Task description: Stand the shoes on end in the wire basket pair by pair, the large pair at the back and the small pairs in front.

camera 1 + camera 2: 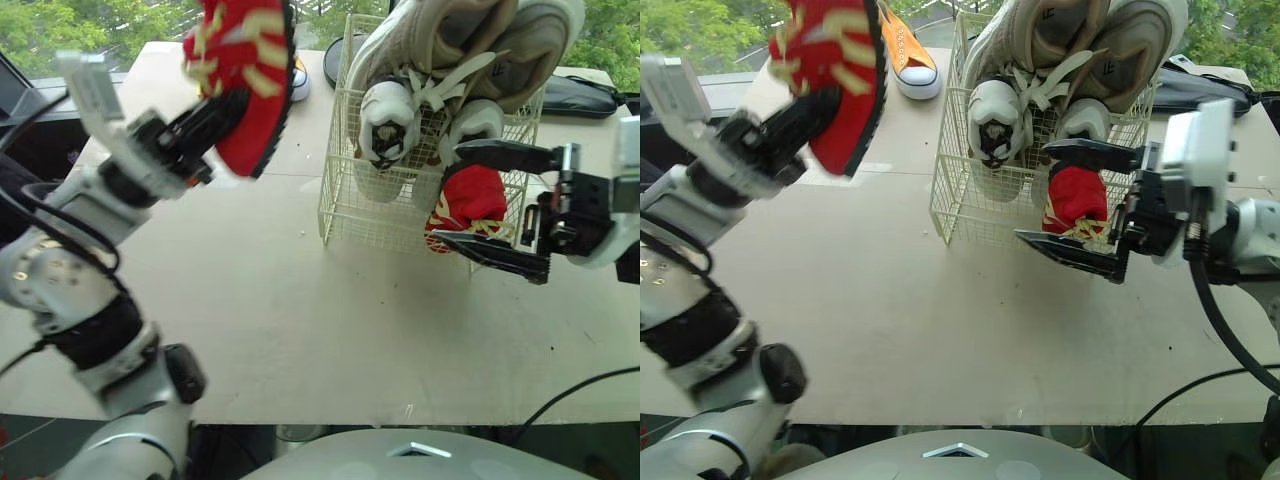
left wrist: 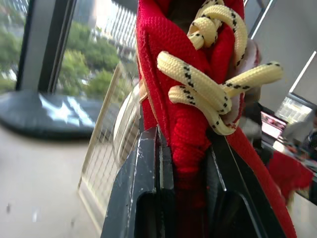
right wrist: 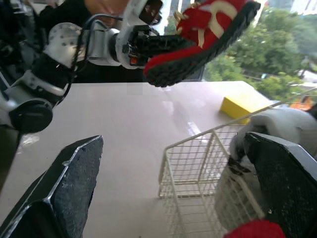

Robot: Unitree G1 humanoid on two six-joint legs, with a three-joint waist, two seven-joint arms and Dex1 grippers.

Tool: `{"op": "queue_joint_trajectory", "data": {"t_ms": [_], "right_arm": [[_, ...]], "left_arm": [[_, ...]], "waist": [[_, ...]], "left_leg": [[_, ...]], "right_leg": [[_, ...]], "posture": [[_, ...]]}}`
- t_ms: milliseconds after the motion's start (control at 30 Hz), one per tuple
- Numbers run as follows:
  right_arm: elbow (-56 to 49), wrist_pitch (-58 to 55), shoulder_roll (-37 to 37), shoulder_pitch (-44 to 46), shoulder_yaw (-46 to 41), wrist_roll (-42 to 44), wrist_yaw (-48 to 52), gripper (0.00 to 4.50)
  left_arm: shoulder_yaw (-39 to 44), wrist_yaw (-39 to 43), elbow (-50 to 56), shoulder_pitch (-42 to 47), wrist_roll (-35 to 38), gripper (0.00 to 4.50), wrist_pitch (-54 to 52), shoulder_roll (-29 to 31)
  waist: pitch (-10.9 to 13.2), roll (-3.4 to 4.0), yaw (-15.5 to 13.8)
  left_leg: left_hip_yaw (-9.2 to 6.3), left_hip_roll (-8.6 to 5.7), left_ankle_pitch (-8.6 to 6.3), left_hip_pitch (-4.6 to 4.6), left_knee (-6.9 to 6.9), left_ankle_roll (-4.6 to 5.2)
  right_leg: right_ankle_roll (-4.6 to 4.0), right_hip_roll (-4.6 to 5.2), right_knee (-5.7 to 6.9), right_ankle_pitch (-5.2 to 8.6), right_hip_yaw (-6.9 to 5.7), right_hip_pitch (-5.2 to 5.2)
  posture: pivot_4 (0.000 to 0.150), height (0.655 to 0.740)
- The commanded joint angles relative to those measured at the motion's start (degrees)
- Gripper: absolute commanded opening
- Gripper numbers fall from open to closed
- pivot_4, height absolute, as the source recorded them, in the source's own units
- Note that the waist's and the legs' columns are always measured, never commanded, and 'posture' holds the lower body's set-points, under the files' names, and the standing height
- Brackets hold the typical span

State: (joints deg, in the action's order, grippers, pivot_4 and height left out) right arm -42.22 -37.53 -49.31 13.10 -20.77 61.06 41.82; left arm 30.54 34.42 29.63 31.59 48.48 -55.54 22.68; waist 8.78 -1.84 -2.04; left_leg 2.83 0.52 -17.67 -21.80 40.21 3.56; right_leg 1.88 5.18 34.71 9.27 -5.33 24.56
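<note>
The task is judged to be well advanced. In the cream wire basket [image 1: 340, 210], a large pair of beige and white trainers [image 1: 470, 40] is seen standing on end at the back. A small pair of white shoes [image 1: 390, 120] is placed in front of it. One small red shoe with cream laces [image 1: 1075, 195] is set at the right front of the basket. Its mate, a second red lace-up shoe [image 1: 245, 80], is not yet in.

That shoe is clamped between the fingers of the left end effector [image 1: 215, 110] and is held in the air, above the pale worktop [image 1: 300, 320] and to the left of the basket, well apart from it. An orange canvas sneaker with a white toe cap [image 1: 905, 55] is left on the worktop behind the held shoe; a partner for it cannot be made out.

The right end effector [image 1: 450, 197] is spread wide, gripping nothing, at the basket's right front corner beside the red shoe inside. Contact with the wire cannot be confirmed.
</note>
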Motion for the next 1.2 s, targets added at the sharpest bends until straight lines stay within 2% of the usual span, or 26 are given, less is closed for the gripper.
{"op": "queue_joint_trajectory", "data": {"t_ms": [33, 167, 267, 433, 500, 667, 800, 967, 1200], "right_arm": [[-2.2, 2.0, -0.9, -4.8, -6.9, -0.9, 0.5, 4.5], [-3.4, 2.2, -0.7, -7.4, -8.3, -0.6, -2.0, 4.5], [-5.2, 2.2, -0.5, -10.1, -10.4, 0.4, -2.9, 4.5], [-8.7, 2.2, 0.2, -17.2, -15.6, 2.5, -5.4, 4.5], [-10.3, 2.5, 0.3, -20.3, -17.9, 2.9, -5.8, 4.5], [-13.7, 4.0, 2.5, -29.1, -25.1, 6.7, -6.5, 4.5], [-15.3, 5.3, 3.5, -36.6, -30.7, 7.9, -4.3, 4.5], [-13.7, 7.7, 5.8, -45.2, -36.5, 4.8, 1.7, 4.5], [-8.5, 10.4, 4.5, -44.8, -35.3, 2.1, 6.2, 4.5]], "left_arm": [[-8.9, 0.2, 6.0, -4.3, -8.8, 0.39, 14.5, -1.5], [-19.7, 3.2, 1.5, -7.4, -21.8, 0.39, 37.0, -5.7], [-26.5, 2.1, -6.6, -9.2, -30.9, 0.39, 53.3, -10.7], [-32.5, -0.7, -22.1, -10.5, -39.9, 0.39, 74.2, -17.2], [-33.6, -1.9, -27.7, -10.6, -43.1, 0.39, 81.3, -18.0], [-35.6, -6.1, -39.7, -9.2, -47.2, 0.39, 92.1, -21.3], [-37.2, -8.5, -44.5, -10.2, -49.0, 0.39, 96.5, -22.3], [-40.3, -9.8, -42.3, -15.7, -48.6, 0.39, 94.7, -23.3], [-42.4, -10.0, -38.5, -19.3, -48.5, 0.39, 91.7, -22.4]], "waist": [[0.0, 0.31, 0.1], [0.0, 0.47, -0.1], [0.0, 0.5, -0.3], [0.0, 0.48, -0.7], [-0.1, 0.48, -0.9], [-0.1, 0.5, -1.8], [-0.2, 0.53, -1.8], [-0.4, 0.76, -1.8], [-0.6, 1.11, -1.7]], "left_leg": [[0.07, 0.0, 0.0, 0.06, -0.03, 0.0], [0.14, 0.01, 0.03, 0.07, -0.01, -0.02], [0.14, 0.02, -0.08, 0.1, 0.09, 0.21], [0.09, -0.02, -0.1, 0.01, 0.15, 0.31], [0.05, -0.01, -0.16, 0.0, 0.15, 0.4], [0.01, 0.01, -0.21, -0.03, 0.14, 0.49], [0.05, 0.01, -0.22, 0.05, 0.2, 0.51], [0.01, 0.04, -0.25, 0.12, 0.2, 0.54], [-0.01, 0.08, -0.26, 0.14, 0.18, 0.53]], "right_leg": [[-0.01, -0.17, 0.03, 0.01, 0.06, 0.0], [-0.26, -0.41, 0.02, 0.14, 0.2, 0.01], [-0.29, -0.52, 0.05, 0.12, 0.33, 0.0], [-0.31, -0.56, 0.01, 0.09, 0.5, 0.02], [-0.31, -0.59, 0.0, 0.09, 0.48, 0.02], [-0.28, -0.58, -0.08, 0.08, 0.45, -0.01], [-0.06, -0.56, -0.12, 0.17, 0.42, -0.12], [0.06, -0.54, -0.17, 0.23, 0.43, -0.21], [0.11, -0.55, -0.2, 0.27, 0.39, -0.22]], "posture": [[0.15, 0.74], [0.15, 0.74], [0.15, 0.74], [0.15, 0.74], [0.15, 0.74], [0.15, 0.74], [0.15, 0.74], [0.15, 0.74], [0.15, 0.74]]}}
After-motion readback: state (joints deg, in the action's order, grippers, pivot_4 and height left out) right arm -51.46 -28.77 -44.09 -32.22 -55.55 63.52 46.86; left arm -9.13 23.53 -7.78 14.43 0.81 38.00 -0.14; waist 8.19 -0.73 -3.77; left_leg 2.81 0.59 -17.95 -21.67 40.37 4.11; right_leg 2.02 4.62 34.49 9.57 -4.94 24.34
